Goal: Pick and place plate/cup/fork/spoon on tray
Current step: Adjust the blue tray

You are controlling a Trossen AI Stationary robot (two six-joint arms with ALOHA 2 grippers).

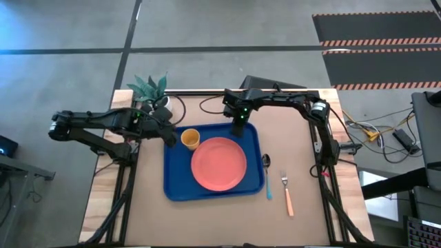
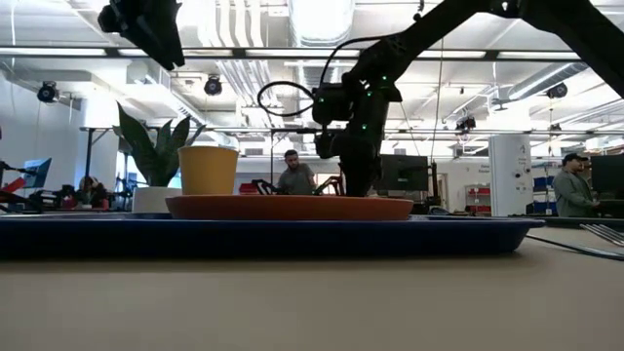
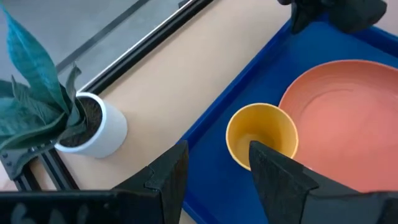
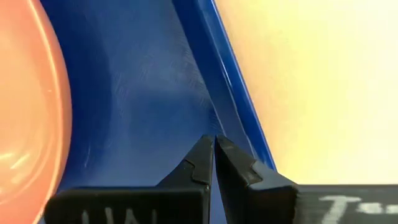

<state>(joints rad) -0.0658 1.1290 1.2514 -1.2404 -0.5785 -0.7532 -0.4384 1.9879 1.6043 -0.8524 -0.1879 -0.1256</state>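
The blue tray [image 1: 172,186] lies mid-table. The coral-pink plate [image 1: 218,164] lies flat on it, and the orange-yellow cup [image 1: 190,139] stands upright at the tray's far left. The spoon [image 1: 267,172] and the fork [image 1: 286,194] lie on the table right of the tray. My left gripper [image 1: 169,138] is open and empty, raised beside the cup's left; the cup [image 3: 261,134] shows just past its fingertips. My right gripper [image 1: 239,129] is shut and empty, pointing down at the tray's far edge behind the plate. My right gripper's shut fingertips [image 4: 214,146] stand low over the tray's floor [image 4: 143,81], just inside its far rim [image 4: 230,93], pointing down. Whether they touch the tray I cannot tell.
A white pot with a green plant [image 1: 148,93] stands at the table's far left corner, close behind my left arm. A dark rail runs along the far edge. Bare table lies in front of the tray and left of it.
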